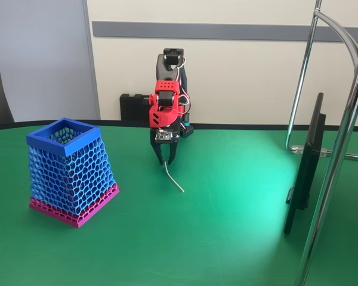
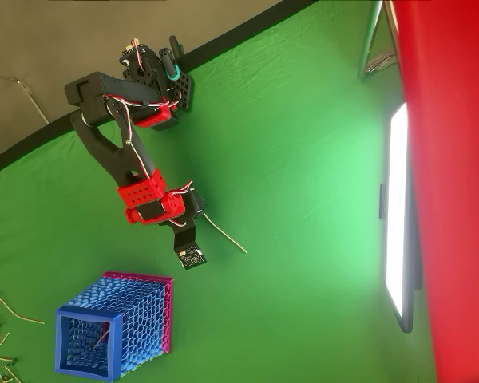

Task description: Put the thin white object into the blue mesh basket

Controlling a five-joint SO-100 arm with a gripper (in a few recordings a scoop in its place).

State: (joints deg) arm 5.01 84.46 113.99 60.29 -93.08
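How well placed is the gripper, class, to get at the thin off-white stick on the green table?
Probably yes. The gripper points down at the upper end of the thin off-white stick, its jaws part open. Nothing stands between them, and the blue honeycomb mesh basket sits apart on the picture's left.

1. Black arm links point(image 2: 104, 144) with bright red printed joint housings point(image 1: 166, 101).
2. Red and white cables point(image 2: 132, 148) loop along the links.
3. Dark two-finger gripper point(image 1: 166, 159) beneath a small circuit board point(image 1: 163, 136).
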